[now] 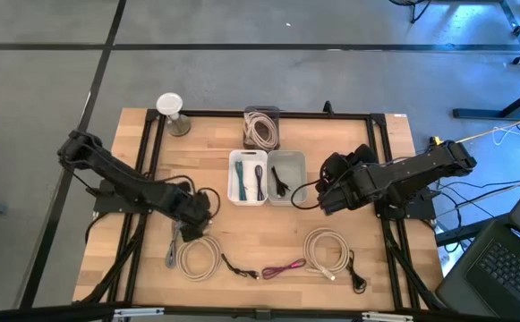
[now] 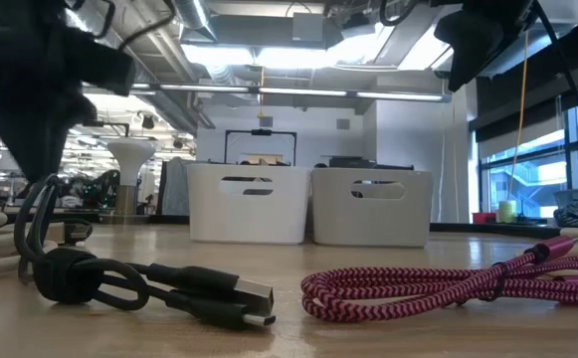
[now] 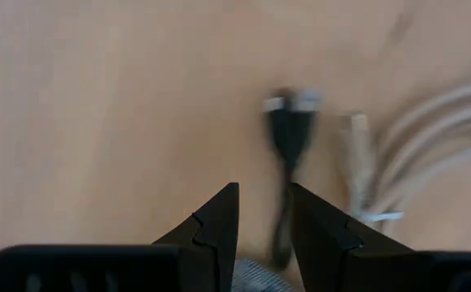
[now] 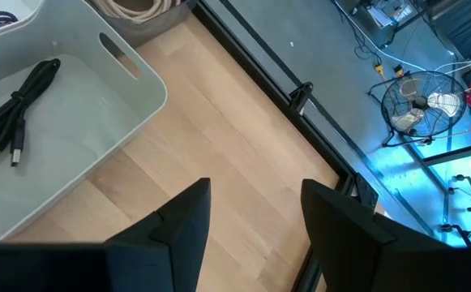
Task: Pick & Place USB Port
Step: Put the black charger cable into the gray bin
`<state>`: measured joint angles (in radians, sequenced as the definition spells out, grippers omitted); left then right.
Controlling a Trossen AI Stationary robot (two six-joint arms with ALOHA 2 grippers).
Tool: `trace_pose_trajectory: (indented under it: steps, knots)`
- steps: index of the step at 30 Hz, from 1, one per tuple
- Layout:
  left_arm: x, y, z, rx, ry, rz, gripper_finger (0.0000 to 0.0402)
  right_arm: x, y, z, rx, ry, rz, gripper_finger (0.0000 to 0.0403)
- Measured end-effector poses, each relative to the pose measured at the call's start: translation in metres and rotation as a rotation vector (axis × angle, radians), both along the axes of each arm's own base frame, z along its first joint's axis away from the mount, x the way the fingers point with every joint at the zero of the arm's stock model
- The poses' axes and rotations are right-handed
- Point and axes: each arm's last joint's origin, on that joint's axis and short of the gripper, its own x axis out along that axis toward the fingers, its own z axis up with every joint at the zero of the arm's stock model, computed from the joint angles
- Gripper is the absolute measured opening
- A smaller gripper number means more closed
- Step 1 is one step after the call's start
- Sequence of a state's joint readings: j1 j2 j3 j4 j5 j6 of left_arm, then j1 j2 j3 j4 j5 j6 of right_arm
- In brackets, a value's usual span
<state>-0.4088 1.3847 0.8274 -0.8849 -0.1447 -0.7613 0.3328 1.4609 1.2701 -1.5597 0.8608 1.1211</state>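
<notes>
Black cable bundled on tabletop below left hand, fingers narrowly parted, empty: light, limp, likely best pinched at its tied middle; right hand open, empty.

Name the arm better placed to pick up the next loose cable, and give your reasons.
Left. The left gripper hangs low over the table's front-left cables, its open fingers straddling a black cable beside the white coiled cable. The right gripper sits open beside the grey bin, with only bare wood beneath it.
</notes>
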Motion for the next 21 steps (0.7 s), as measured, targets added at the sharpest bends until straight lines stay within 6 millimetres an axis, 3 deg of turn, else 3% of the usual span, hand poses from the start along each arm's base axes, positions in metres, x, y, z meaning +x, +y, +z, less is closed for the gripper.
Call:
trace_pose_trajectory:
  steps: [17,21]
  knots:
    - [0.016,-0.01,-0.045,-0.02,0.185,-0.069,0.0097,0.0,0.01,0.0,0.007,-0.026,0.04,0.0197]
    - [0.017,-0.011,-0.05,-0.015,0.206,-0.082,0.0079,0.0,0.01,0.0,0.007,-0.026,0.04,0.0197]
